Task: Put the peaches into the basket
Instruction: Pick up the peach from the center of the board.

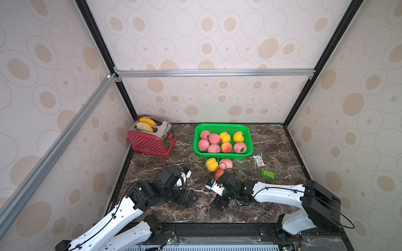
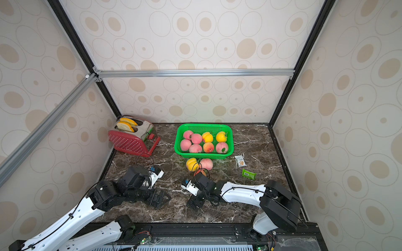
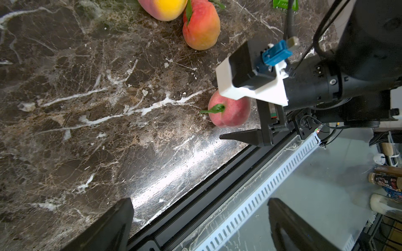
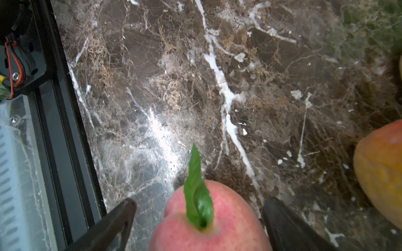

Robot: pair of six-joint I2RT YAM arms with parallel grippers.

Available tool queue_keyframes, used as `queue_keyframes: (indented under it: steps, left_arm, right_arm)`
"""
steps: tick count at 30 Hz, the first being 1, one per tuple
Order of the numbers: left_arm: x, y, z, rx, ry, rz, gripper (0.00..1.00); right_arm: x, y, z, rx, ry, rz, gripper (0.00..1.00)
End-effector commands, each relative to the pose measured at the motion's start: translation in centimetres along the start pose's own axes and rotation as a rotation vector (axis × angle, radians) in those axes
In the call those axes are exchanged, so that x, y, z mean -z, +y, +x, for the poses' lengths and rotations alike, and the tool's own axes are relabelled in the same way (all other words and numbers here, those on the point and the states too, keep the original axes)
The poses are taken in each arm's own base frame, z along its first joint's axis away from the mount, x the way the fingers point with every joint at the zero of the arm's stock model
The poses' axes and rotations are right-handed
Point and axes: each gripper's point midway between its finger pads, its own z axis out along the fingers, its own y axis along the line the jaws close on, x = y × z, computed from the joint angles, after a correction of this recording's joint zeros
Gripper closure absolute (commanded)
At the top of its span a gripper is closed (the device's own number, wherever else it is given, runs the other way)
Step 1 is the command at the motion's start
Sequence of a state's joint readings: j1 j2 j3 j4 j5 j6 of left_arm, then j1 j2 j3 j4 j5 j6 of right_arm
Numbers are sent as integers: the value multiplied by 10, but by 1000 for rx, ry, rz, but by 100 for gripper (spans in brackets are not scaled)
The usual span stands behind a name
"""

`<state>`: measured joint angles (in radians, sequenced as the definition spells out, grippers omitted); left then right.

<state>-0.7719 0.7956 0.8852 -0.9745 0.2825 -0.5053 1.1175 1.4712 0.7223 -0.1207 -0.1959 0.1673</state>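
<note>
The right gripper, open astride the leafy pink peach near the bench front edge, should close gently across its middle.

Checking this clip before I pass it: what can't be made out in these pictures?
Pink peach between the right gripper's jaws: almost wholly hidden under that wrist in both top views; cut off by the frame edge in the right wrist view.
Orange-red peach: partly behind the right wrist in both top views.
White packet and green packet: print too small to read in both top views.
</note>
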Motion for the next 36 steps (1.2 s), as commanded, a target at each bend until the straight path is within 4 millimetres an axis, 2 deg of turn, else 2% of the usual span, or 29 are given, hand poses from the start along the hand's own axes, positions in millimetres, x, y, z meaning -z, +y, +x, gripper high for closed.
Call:
queue_keyframes:
  steps: [1, 7, 14, 20, 23, 26, 30, 36]
  left_arm:
    - [9, -8, -14, -1, -52, 15, 1]
    - [9, -12, -18, -10, -51, 27, 1]
    - [2, -18, -17, -32, -19, 58, 1]
    - [1, -20, -15, -40, -7, 71, 1]
    - [2, -20, -17, -43, -16, 67, 1]
    - [1, -18, -16, -43, -13, 62, 1]
    - [-1, -16, -15, -47, -6, 53, 1]
    - [-4, -12, -14, -52, -13, 36, 1]
  right_arm:
    - [-2, 2, 11, 5, 30, -2, 6]
    - [-5, 2, 21, 0, 64, -1, 9]
    - [-5, 2, 19, -1, 56, -1, 16]
    - [-5, 2, 14, 7, 55, -2, 29]
    - [-6, 2, 15, 8, 59, -3, 39]
    - [-6, 2, 16, 8, 66, -2, 45]
    - [-2, 0, 15, 11, 62, 10, 56]
    - [6, -7, 7, 9, 33, 60, 59]
